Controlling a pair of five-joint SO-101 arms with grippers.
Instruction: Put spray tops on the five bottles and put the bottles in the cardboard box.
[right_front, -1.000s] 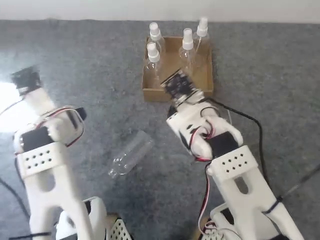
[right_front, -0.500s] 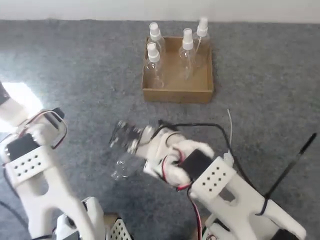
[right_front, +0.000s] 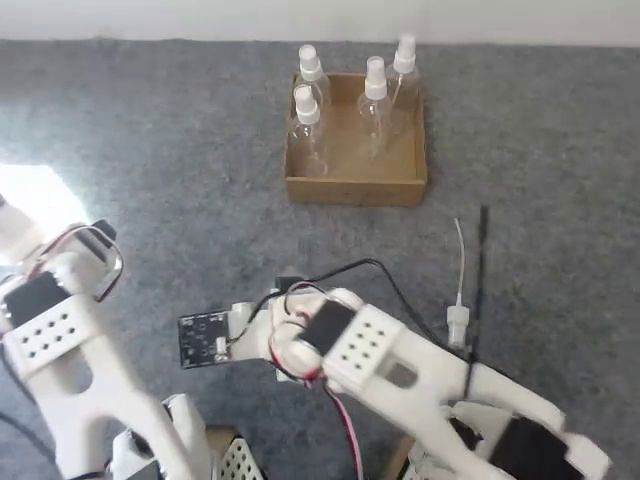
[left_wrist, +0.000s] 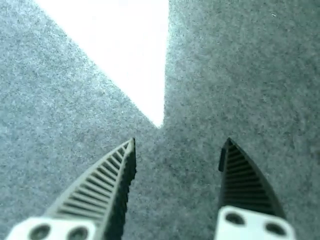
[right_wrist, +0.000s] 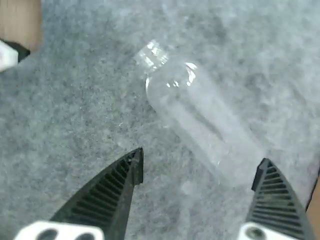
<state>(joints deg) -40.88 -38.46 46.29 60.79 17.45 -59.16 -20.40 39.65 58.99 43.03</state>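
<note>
R gripper (right_wrist: 200, 157) was open, its two black ribbed, pointed fingers spread wide over the counter and gripping nothing. L gripper (left_wrist: 180, 142) was open too, w/ the same ridged fingers apart above bare grey cover. R wrist view showed the fifth bottle (right_wrist: 195, 115) up close: clear plastic, cylindrical, lying on its side on the counter w/ no top on its threaded neck, and its body reaching into the gap btwn the open fingers; can't tell if either finger touched it. L wrist view gave a bright white wedge of light (left_wrist: 125, 50) on the fuzzy grey surface. High view gave the wider layout: R arm (right_front: 350, 345), white plastic w/ red and black wires, stretched across the counter (right_front: 150, 130), and L arm (right_front: 60, 320) off to the side. Beside the R arm lay a loose white spray top (right_front: 458, 322) w/ a thin dip tube. Well beyond, the shallow brown cardboard box (right_front: 355, 190) held four upright clear bottles (right_front: 308, 125), each w/ a white spray top.
</note>
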